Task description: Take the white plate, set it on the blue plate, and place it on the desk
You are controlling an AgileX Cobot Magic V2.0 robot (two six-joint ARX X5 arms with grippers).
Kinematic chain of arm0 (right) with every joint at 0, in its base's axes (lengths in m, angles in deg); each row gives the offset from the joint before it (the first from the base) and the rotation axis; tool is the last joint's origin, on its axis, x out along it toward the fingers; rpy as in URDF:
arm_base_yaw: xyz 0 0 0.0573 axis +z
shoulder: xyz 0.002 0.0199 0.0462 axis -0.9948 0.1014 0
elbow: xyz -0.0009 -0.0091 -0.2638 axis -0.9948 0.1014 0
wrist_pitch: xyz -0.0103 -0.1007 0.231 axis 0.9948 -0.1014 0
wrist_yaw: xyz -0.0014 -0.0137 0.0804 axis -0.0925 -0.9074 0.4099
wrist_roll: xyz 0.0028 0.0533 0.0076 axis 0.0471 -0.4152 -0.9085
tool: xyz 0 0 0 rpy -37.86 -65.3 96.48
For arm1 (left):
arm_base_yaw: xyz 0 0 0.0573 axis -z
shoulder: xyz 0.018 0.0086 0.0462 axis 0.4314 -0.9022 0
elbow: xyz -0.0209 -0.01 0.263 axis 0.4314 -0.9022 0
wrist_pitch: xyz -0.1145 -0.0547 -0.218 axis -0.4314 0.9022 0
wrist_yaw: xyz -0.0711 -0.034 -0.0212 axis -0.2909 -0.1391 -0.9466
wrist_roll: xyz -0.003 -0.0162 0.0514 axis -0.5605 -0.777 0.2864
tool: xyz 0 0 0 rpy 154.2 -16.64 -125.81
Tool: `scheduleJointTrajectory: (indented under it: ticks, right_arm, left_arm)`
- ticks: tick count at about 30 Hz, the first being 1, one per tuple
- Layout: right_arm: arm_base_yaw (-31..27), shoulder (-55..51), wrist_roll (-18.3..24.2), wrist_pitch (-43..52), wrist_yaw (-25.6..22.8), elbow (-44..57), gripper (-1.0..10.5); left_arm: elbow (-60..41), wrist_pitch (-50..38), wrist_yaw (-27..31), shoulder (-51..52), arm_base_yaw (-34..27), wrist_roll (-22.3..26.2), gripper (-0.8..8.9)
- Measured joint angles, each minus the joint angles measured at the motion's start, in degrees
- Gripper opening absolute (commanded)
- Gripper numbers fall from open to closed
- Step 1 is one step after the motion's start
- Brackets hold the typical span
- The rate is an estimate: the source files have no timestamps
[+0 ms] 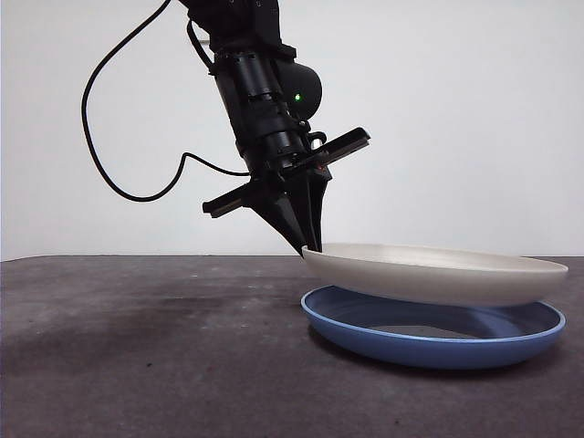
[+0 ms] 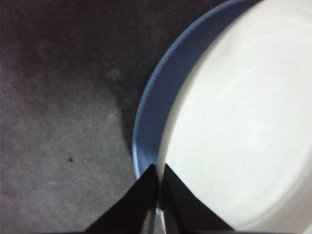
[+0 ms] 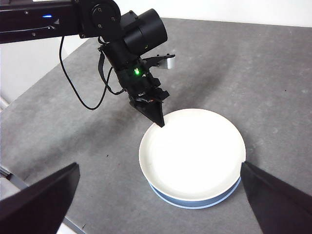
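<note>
Front view: left gripper (image 1: 312, 245) pinches the smooth cream white plate (image 1: 438, 274), tilted over the blue plate (image 1: 429, 338).

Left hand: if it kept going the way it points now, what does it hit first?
The left hand points down, shut on the rim of the round cream-white plate. Straight on, it would probably meet the glossy blue plate just beneath, then the dark grey desk.

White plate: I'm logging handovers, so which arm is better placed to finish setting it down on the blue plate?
Left. The left gripper is shut on the white plate rim, tilted over the blue plate. The right gripper hangs open, apart from both.
</note>
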Motion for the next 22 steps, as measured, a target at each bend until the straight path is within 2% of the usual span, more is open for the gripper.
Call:
scheduleJointTrajectory:
  ticks: [18, 22]
  right_arm:
    - [0.0, -0.02, 0.0, -0.11, 0.0, 0.0, 6.0]
    - [0.0, -0.02, 0.0, -0.11, 0.0, 0.0, 6.0]
  left_arm:
    - [0.55, -1.64, 0.0, -3.02, 1.01, 0.09, 0.09]
    - [0.63, -1.6, 0.0, -3.02, 1.01, 0.35, 0.96]
